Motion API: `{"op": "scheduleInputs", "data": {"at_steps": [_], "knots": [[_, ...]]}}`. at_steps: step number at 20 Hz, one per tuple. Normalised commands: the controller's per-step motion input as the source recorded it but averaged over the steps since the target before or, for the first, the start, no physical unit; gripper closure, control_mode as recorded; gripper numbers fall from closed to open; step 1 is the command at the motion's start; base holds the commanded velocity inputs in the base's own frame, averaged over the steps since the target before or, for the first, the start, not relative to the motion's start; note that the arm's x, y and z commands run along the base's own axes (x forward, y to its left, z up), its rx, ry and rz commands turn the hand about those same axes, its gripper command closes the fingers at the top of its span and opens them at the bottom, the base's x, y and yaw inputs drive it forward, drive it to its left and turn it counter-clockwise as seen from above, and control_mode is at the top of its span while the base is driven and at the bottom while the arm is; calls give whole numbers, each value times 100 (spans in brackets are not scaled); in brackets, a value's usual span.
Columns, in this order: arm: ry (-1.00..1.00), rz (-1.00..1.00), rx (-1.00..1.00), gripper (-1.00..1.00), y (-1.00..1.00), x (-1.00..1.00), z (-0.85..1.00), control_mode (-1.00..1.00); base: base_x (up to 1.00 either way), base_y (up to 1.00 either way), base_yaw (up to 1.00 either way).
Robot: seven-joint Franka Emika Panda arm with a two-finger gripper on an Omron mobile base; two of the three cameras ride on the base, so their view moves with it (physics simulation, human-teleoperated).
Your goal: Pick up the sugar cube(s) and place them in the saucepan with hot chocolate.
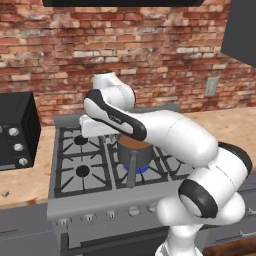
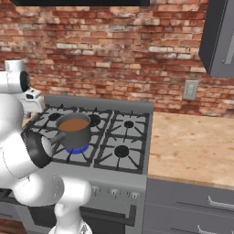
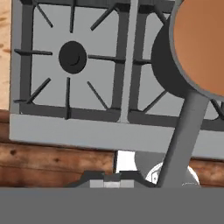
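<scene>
The dark grey saucepan (image 1: 134, 150) (image 2: 73, 128) (image 3: 199, 43) holds brown hot chocolate and stands on the stove's middle front burner over a blue flame. Its long handle (image 3: 186, 135) points toward the stove's front. My gripper (image 3: 111, 183) hangs above the left burners, a little left of the saucepan. It is shut, and a small pale bit between its dark tips looks like a sugar cube. My white hand (image 1: 92, 125) (image 2: 32, 97) shows above the stove's left side. Another tiny sugar cube (image 1: 5, 193) lies on the wooden counter, far left of the stove.
A black toaster oven (image 1: 15, 130) stands on the left counter. Round knobs (image 1: 110, 215) line the stove's front panel. A wooden counter (image 2: 192, 146) stretches right of the stove, with a wall outlet (image 2: 190, 89) above it and a dark cabinet (image 2: 219, 36) overhead.
</scene>
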Motion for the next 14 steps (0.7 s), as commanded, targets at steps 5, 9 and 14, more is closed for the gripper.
{"op": "scheduleInputs", "data": {"at_steps": [5, 9, 14], "knots": [[0, -19, 0, 100, -69, 0, 0, -100, 0, 0, 0], [0, -15, 0, 100, -86, 8, 0, -100, 0, 0, 0], [2, -11, 0, 100, -53, 31, 0, -100, 0, 0, 0]]}}
